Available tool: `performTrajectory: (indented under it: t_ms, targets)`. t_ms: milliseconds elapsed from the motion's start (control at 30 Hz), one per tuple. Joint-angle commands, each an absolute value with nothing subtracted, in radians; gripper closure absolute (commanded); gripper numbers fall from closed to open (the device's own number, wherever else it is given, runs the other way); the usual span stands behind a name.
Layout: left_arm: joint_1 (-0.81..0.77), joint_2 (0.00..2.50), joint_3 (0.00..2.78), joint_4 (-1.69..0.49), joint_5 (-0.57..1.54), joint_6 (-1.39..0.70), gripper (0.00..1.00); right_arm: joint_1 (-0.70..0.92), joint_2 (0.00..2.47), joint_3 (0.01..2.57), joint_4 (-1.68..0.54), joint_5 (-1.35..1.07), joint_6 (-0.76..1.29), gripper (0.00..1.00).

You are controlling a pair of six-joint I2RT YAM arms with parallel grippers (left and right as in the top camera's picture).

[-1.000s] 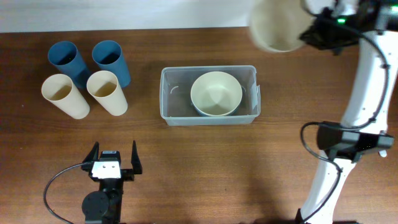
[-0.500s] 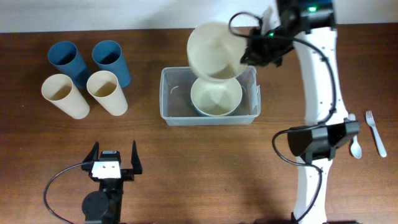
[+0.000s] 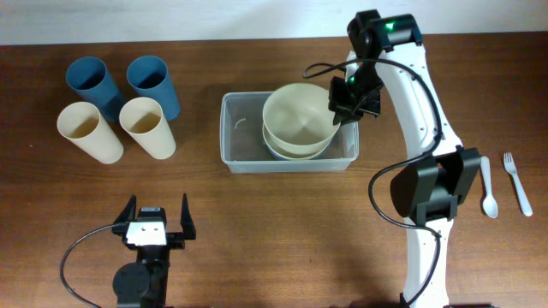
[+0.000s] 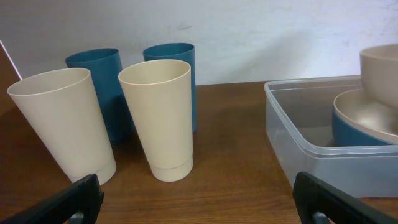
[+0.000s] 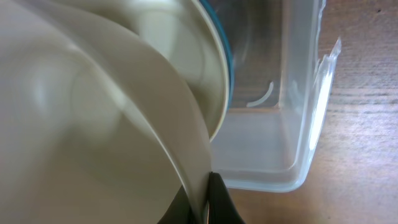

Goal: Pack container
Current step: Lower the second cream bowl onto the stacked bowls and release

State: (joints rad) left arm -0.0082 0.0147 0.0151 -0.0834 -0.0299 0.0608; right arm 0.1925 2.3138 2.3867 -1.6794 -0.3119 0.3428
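Container (image 3: 240,137): sits at mid-table (image 3: 282,222), long side running left to right, upright, no lid on it. Your left wrist view shows its clear wall and rim from the side.

Contents: lower bowl (image 3: 276,151), cream inside and blue outside, rests on the container floor toward the right half. The left part of the floor is bare.

Top bowl (image 3: 295,120): cream, over the lower bowl and inside the container's outline, tilted. Whether the two bowls touch cannot be told.

Right gripper (image 3: 347,103): you have it pressed together on the top bowl's right rim, pinching the thin wall. The right wrist view shows a dark fingertip (image 5: 214,199) against that rim, with the container's far corner beyond.

Left gripper (image 3: 157,210): jaws spread wide, holding nothing, raised over the near left of the table, well apart from the container and facing the cups.

Surroundings: two blue cups (image 3: 90,81) and two cream cups (image 3: 86,128) stand upright in a cluster left of the container. A white spoon (image 3: 488,184) and fork (image 3: 515,180) lie side by side at the far right.
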Motion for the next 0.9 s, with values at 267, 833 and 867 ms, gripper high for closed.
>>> performTrajectory:
  t_ms: [267, 833, 867]
  targets:
    - [-0.010, 0.008, 0.009, -0.083, -0.019, 0.073, 0.00, 0.190, 2.297, 2.285, -1.573, -0.291, 0.300, 0.96]
    - [-0.010, 0.008, 0.009, -0.083, -0.019, 0.073, 0.00, 0.189, 2.297, 2.279, -1.514, -0.292, 0.292, 0.78]
    - [-0.010, 0.008, 0.009, -0.083, -0.019, 0.073, 0.00, 0.189, 2.297, 2.279, -1.514, -0.295, 0.292, 0.78]
